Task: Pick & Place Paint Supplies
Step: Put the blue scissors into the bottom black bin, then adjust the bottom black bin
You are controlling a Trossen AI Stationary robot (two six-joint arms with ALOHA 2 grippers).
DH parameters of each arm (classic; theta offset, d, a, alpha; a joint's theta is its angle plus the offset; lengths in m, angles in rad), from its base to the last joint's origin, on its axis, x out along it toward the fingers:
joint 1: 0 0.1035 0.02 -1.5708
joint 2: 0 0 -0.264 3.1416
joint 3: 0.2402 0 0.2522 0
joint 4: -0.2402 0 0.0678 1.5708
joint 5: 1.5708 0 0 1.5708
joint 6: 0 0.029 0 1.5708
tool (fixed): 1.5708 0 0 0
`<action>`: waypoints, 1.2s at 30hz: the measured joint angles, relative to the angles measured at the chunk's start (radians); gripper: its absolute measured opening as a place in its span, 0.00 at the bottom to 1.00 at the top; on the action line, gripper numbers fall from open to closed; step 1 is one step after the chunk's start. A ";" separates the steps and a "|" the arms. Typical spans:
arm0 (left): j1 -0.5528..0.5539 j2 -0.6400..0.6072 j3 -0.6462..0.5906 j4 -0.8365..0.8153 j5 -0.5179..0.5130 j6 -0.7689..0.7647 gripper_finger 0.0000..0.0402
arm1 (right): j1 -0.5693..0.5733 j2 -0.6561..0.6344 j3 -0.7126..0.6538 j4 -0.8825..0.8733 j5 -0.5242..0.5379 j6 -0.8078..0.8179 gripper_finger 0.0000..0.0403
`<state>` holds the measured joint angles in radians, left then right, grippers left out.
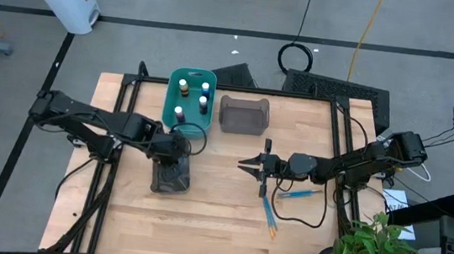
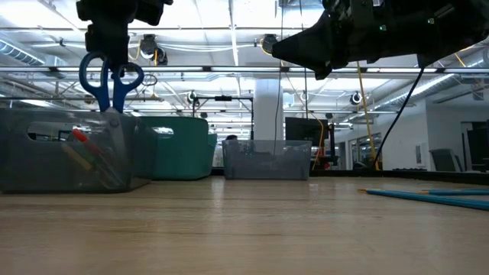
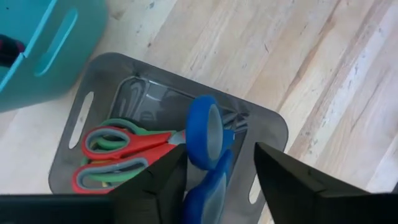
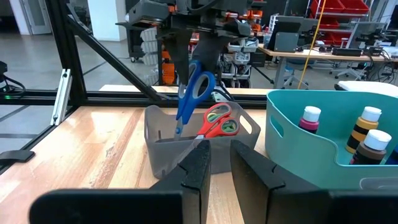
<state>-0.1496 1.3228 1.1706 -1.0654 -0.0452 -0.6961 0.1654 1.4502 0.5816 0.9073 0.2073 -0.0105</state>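
Two end effectors over the bench. Left end effector (image 3: 214,171) hangs above grey bin (image 3: 93,81), fingers parted, blue-handled scissors (image 3: 208,134) upright between them, blades down into the bin; contact unclear. Red-and-green scissors (image 3: 121,146) lie in same bin. Right end effector (image 1: 248,165) mid-bench, fingers near closed, holding nothing. Blue brushes (image 1: 270,212) on bench beside it. Paint bottles (image 4: 367,127) in teal bin (image 4: 292,134).
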 joint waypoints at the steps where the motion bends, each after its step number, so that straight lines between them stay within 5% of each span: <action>1: 0.005 0.000 0.000 -0.001 0.002 0.007 0.50 | 0.000 0.000 0.000 0.000 0.000 0.000 0.13; 23: 0.209 -0.003 0.064 -0.094 0.088 0.159 0.58 | 0.000 0.000 0.000 0.000 0.000 0.000 0.14; 29: 0.102 -0.122 0.077 -0.136 -0.096 0.085 0.58 | 0.000 0.000 0.000 -0.012 -0.001 0.016 0.14; 36: -0.189 -0.254 -0.005 -0.232 -0.386 -0.286 0.58 | 0.000 0.000 0.000 -0.020 -0.001 0.033 0.14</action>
<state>-0.3388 1.0685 1.1652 -1.2970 -0.4310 -0.9826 0.1654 1.4498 0.5819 0.8871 0.2062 0.0227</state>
